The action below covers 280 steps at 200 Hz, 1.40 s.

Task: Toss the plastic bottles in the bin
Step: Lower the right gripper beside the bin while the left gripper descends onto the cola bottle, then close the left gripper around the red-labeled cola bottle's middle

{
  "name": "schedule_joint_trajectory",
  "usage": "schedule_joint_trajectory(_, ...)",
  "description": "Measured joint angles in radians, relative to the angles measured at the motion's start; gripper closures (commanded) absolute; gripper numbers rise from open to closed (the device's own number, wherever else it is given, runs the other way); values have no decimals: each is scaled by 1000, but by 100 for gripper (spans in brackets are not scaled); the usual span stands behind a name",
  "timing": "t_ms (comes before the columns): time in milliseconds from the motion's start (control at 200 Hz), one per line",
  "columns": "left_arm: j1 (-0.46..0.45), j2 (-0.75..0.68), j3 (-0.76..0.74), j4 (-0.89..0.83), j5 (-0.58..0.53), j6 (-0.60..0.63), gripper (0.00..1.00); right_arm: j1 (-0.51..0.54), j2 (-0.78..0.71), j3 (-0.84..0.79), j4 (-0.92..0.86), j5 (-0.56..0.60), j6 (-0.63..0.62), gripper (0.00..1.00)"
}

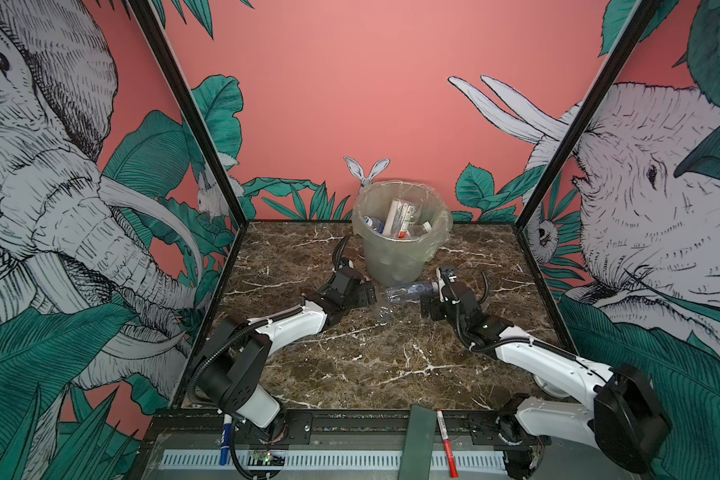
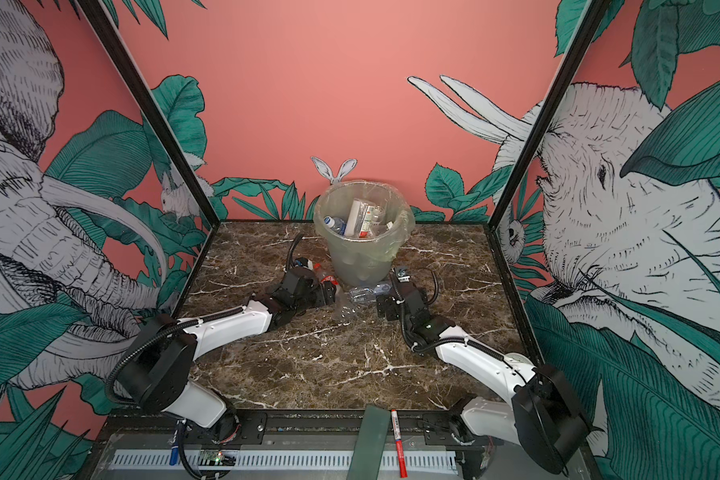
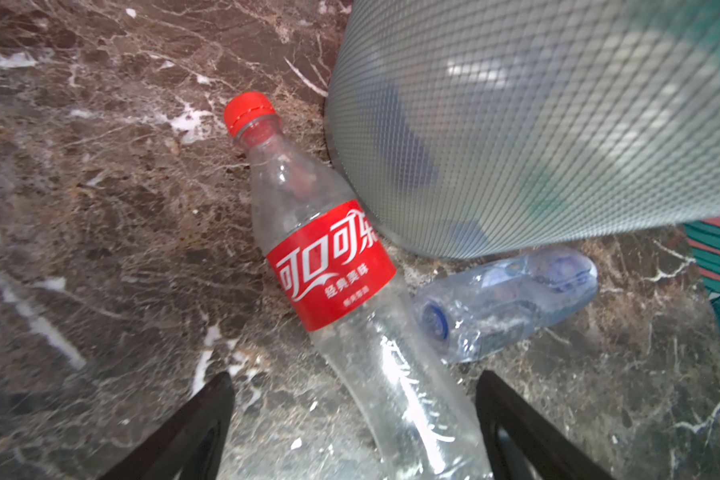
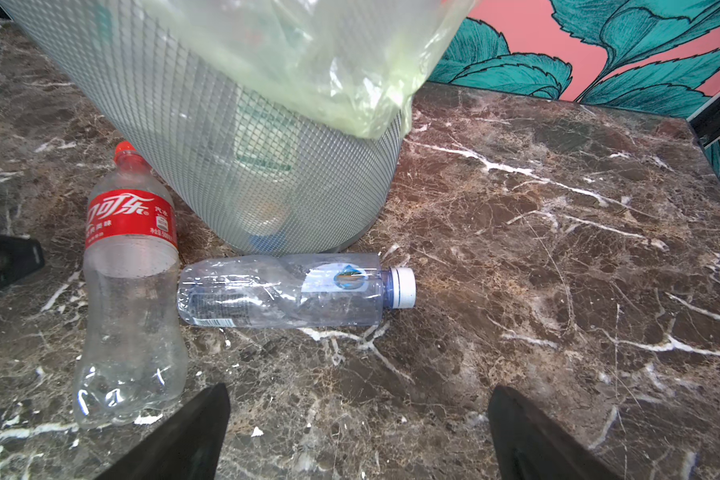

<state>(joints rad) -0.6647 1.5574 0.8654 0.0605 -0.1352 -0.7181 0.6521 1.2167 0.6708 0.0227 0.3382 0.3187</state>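
Left wrist view: red bottle (image 3: 329, 266) lies on its side on the desk (image 3: 100, 208), shoulder against the foot of the bin (image 3: 516, 124), cap pointing away from the L gripper (image 3: 353, 376); its clear lower body runs btw the jaws, which stand wide either side w/ nothing clamped yet; prob. lined up so they can close across the body, not the neck. Blue bottle (image 4: 283, 291) lies crosswise at the bin's foot, base seemingly touching the red bottle's side; R gripper (image 4: 360, 390) sits on the side away from the bin, jaws wide & empty; bottle just ahead of them, not btw them. In a top view several bottles (image 1: 395, 216) lie inside the bin; only these two seen on the desk, so task looks nearly done.
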Motion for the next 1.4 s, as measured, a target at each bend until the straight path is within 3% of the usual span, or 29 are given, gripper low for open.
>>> schedule_joint_trajectory(305,-1,70,53,14,-21,-50,9,0,6,0,-3,6,0,1)
schedule_joint_trajectory(675,-1,215,222,-63,-45,-105,11,-7,24,0,-5,14,0,1)
schedule_joint_trajectory(1400,-1,275,227,-135,-55,-134,14,-13,35,18,-14,21,0,1)
